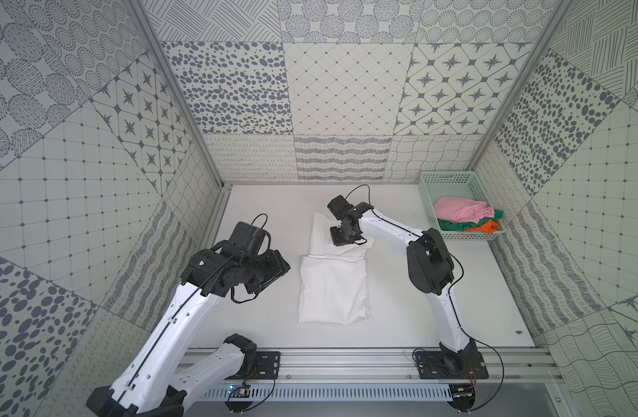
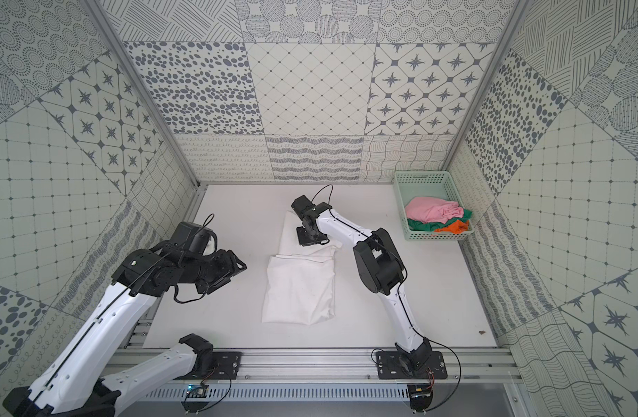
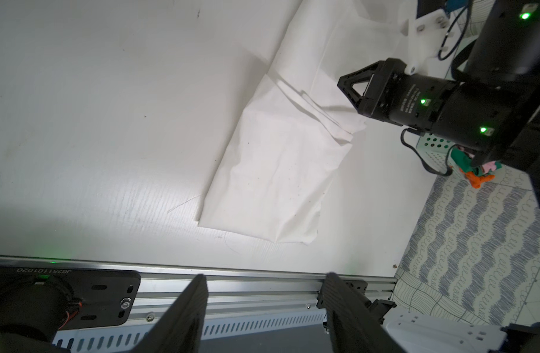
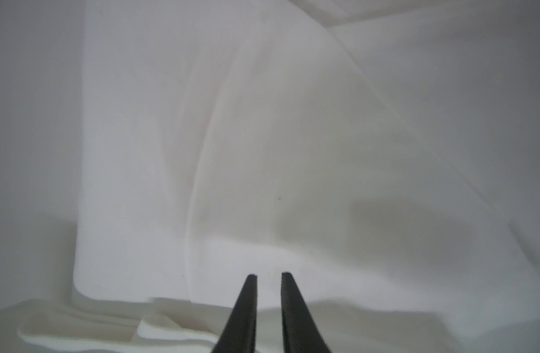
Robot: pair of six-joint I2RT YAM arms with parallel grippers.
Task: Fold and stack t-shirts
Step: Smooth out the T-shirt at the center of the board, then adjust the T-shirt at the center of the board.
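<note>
Right wrist view: we see the right claw [image 4: 268, 276] just above the white t-shirt [image 4: 293, 137], jaws slightly apart, likely so the fold lies flat. In a top view the shirt lies central on the worktop [image 1: 400, 317]; the left claw [image 3: 266, 275] hangs aside, wide apart, empty
</note>
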